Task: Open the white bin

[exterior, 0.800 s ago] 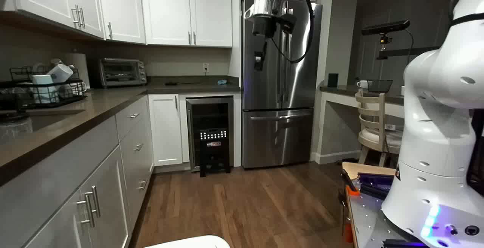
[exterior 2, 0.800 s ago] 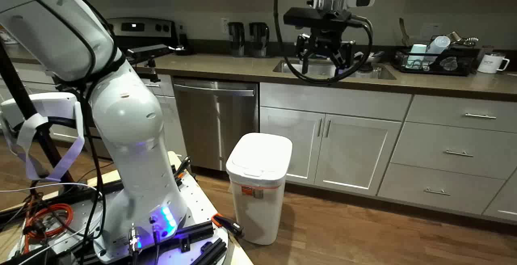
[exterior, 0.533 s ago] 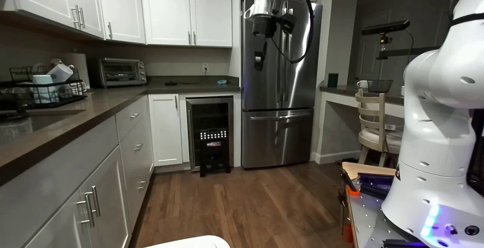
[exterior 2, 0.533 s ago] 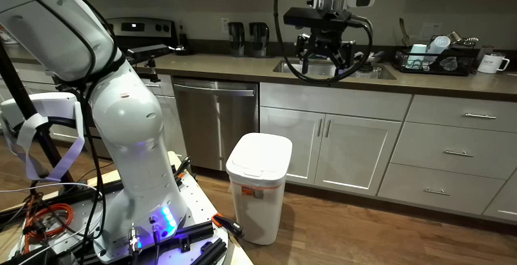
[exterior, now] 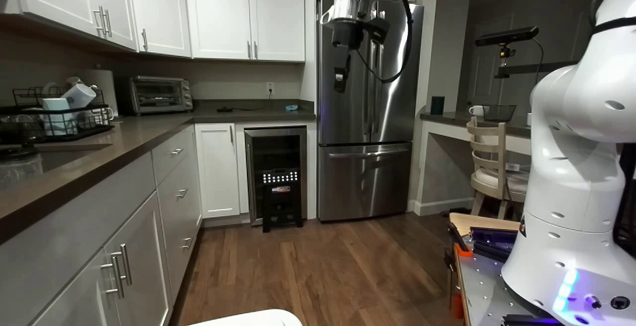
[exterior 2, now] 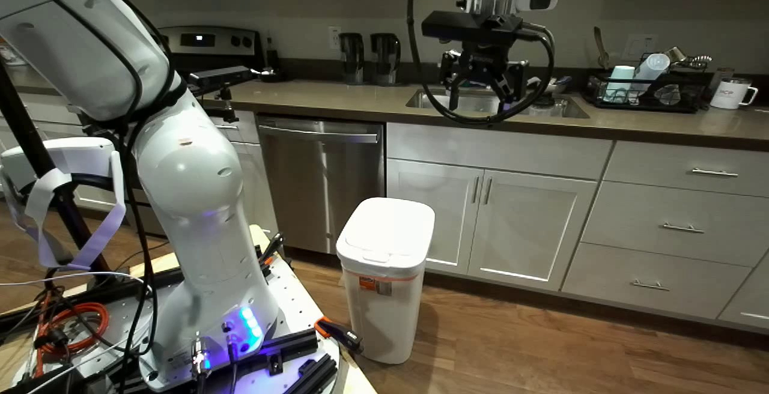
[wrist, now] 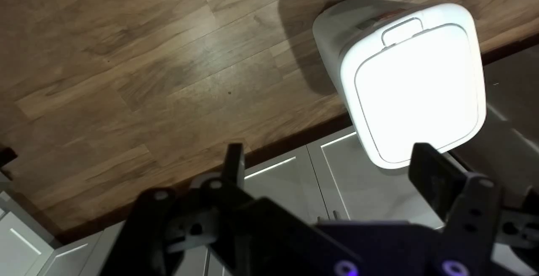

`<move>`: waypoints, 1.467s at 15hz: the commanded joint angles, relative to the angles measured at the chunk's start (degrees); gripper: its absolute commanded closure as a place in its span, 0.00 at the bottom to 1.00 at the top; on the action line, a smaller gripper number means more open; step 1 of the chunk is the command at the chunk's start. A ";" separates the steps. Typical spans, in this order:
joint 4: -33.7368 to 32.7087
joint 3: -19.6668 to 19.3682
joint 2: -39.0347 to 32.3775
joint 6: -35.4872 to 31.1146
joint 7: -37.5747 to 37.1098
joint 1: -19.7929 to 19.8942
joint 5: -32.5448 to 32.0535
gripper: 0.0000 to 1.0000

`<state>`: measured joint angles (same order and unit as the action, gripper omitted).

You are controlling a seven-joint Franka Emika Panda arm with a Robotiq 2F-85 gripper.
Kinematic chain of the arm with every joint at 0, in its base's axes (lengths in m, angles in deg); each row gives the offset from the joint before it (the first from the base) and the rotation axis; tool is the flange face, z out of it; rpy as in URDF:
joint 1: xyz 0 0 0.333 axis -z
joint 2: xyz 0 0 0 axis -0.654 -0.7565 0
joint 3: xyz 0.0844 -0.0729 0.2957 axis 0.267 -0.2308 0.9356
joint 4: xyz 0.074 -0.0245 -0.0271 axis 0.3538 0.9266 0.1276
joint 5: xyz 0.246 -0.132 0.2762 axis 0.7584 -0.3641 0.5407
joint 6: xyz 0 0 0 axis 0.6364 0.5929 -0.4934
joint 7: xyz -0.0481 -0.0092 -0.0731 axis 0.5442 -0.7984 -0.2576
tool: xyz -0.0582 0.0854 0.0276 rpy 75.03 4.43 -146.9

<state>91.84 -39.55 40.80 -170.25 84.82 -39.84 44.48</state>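
The white bin (exterior 2: 387, 232) stands on the wood floor beside the robot's table, its lid shut flat. In an exterior view only the rounded top of the bin (exterior: 258, 318) shows at the bottom edge. In the wrist view the bin (wrist: 421, 95) is at the upper right, with a latch tab (wrist: 402, 32) at one edge of the lid. My gripper (exterior 2: 482, 96) is well above the bin and apart from it. It also shows in an exterior view (exterior: 342, 77). In the wrist view my gripper (wrist: 328, 152) has its fingers wide apart with nothing between them.
White cabinets (exterior 2: 534, 226) and a steel dishwasher (exterior 2: 324, 184) stand behind the bin. The counter (exterior 2: 354, 100) holds a dish rack (exterior 2: 649, 90). A clamp (exterior 2: 339, 333) sticks out from the robot's table close to the bin. A fridge (exterior: 367, 182) stands at the back.
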 commanded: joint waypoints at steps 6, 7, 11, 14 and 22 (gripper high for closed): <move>0.01 1.58 -5.19 -2.60 1.35 0.84 1.78 0.00; 0.36 1.88 -6.67 -3.71 1.34 0.73 2.16 0.00; 1.59 4.02 -14.11 -9.66 1.67 0.57 5.81 0.00; 3.29 7.31 -19.12 -14.74 0.88 0.46 9.52 0.00; 9.58 18.43 -25.73 -23.69 -0.12 -2.16 9.85 0.00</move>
<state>99.13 -24.27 16.77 -189.61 84.78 -40.99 53.54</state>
